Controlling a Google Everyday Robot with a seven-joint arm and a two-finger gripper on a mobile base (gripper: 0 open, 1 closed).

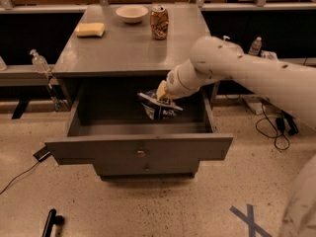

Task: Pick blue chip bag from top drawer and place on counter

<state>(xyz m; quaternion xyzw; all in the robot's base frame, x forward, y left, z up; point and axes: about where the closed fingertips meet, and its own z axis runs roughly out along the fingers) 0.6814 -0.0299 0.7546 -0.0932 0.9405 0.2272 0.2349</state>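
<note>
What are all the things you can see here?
Chip bag: one, blue, held above the drawer floor.
Drawer: one, grey, pulled open.
Counter: one, grey, above the drawer.
Sponge: one, yellow, counter's far left corner.
Bowl: one, white, counter's far edge.
Can: one, brown, beside the bowl.
Left bottle: one, clear, left of the cabinet.
Right bottle: one, clear, behind the arm.
Tape cross: one, blue, on the floor.
Arm: one, white, reaching from the right.
Gripper: one, pale, shut on the chip bag.
</note>
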